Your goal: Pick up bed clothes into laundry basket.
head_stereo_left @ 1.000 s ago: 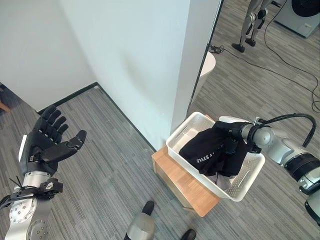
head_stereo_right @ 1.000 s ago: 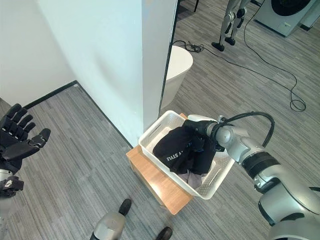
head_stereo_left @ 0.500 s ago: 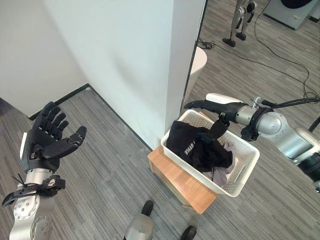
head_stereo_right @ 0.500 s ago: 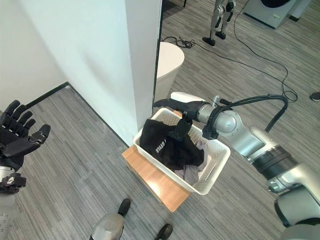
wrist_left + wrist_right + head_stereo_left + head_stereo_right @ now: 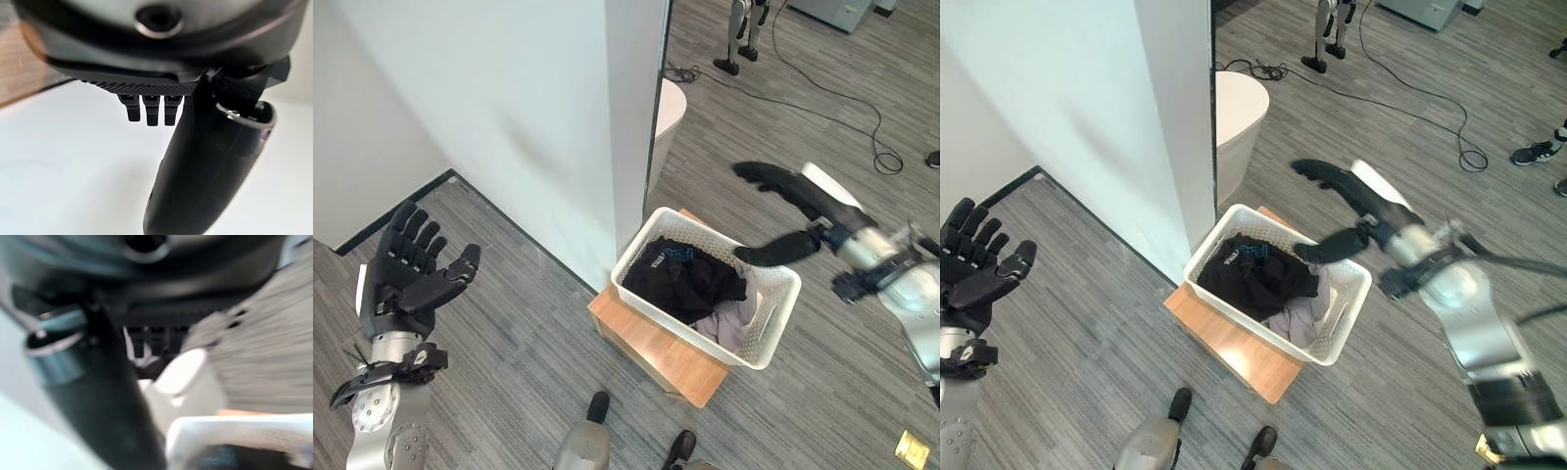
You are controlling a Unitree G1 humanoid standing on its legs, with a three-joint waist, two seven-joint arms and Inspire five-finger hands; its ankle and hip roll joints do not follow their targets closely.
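Left hand (image 5: 406, 279) raised at near left, fingers spread, holding nothing. White laundry basket (image 5: 759, 343) sat on low wooden stand (image 5: 651, 345) beside white wall corner (image 5: 631, 127). Black garment (image 5: 683, 280) and pale cloth (image 5: 732, 321) lay inside basket. Right hand (image 5: 790, 201) hovered above basket's far side, fingers straight, empty.

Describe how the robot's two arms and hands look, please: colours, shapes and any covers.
Both arms are silver-grey metal with rounded joint housings. The left hand is dark, nearly black, with a broad palm, segmented fingers and a thumb. A white strip runs along its outer edge, and a dark band sits at the wrist. The right hand is equally dark, with long slim fingers and a white cover on its back.
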